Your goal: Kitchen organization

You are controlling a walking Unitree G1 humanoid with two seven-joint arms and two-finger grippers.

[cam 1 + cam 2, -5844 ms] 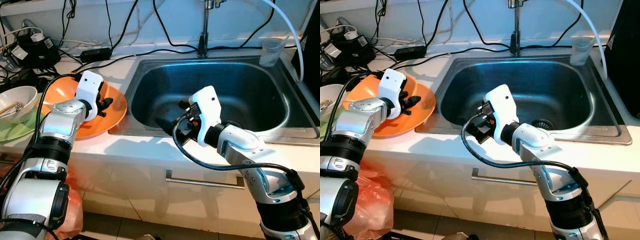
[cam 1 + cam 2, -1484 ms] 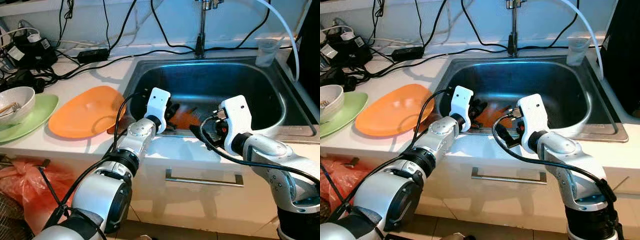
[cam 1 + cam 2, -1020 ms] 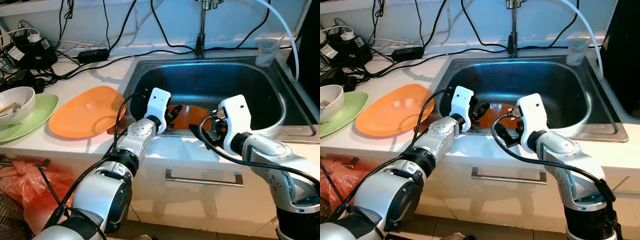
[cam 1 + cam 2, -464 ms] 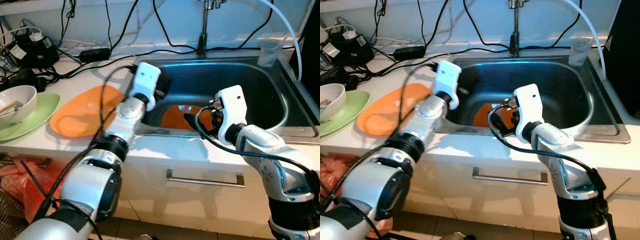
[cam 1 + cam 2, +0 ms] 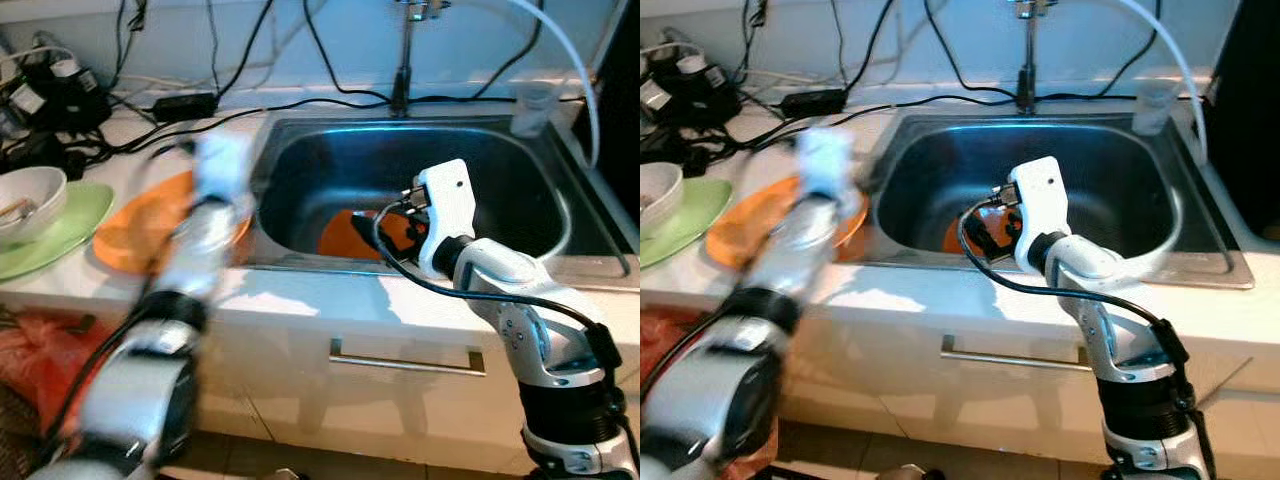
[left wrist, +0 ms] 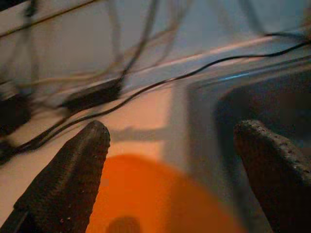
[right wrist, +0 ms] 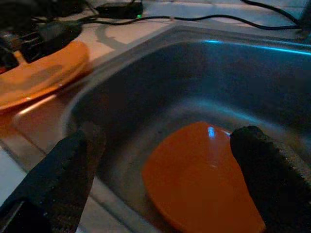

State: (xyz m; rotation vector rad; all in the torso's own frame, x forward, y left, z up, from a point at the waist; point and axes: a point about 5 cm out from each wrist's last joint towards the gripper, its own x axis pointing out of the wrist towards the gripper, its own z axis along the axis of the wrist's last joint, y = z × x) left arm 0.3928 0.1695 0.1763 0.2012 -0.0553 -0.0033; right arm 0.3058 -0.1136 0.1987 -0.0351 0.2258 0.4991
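One orange plate (image 5: 347,236) lies at the bottom of the steel sink (image 5: 520,150), near its front wall. A second orange plate (image 5: 135,228) rests on the counter left of the sink. My left arm (image 5: 205,215) is blurred in motion above that counter plate. In the left wrist view my left gripper (image 6: 170,165) is open, with the orange plate (image 6: 146,204) below it and nothing held. My right gripper (image 5: 385,226) hangs open over the sink's front part, just above the sunken plate (image 7: 204,184), empty.
A green plate (image 5: 62,228) with a white bowl (image 5: 32,196) on it stands at the counter's left end. Black cables and adapters (image 5: 60,95) crowd the back left. A faucet (image 5: 404,70) rises behind the sink, and a clear cup (image 5: 533,106) stands at the back right.
The orange plate my left gripper held at the sink's front edge now lies let go in the sink. My left arm has swung left over the counter plate. My right gripper edged left.
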